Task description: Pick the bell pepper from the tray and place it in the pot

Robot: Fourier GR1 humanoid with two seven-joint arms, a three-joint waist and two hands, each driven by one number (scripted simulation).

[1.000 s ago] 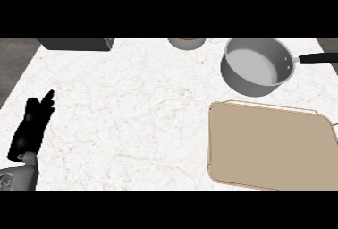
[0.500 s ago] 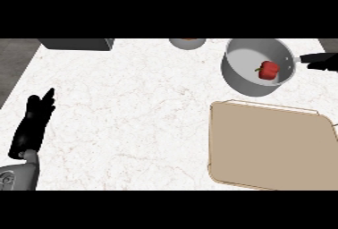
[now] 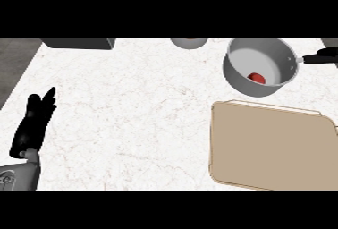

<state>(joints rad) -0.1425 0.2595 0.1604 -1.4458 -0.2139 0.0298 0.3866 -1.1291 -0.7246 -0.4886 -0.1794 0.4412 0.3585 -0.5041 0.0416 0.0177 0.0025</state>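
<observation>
Bell pepper (image 3: 257, 78) lies in pot (image 3: 260, 67), half hidden by wall. Tray (image 3: 274, 145) cut off at right edge. Left hand (image 3: 33, 125) rests at left, fingers straight, holding nothing.

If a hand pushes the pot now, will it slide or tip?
The pot looks wide and low, so it would probably slide, not tip. The pepper lies loose inside and may roll. Its handle sticks out, so it could turn.

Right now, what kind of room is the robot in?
Probably a kitchen: a grey metal pot holding a red bell pepper sits on a white marble counter, beside a tan rectangular tray.
</observation>
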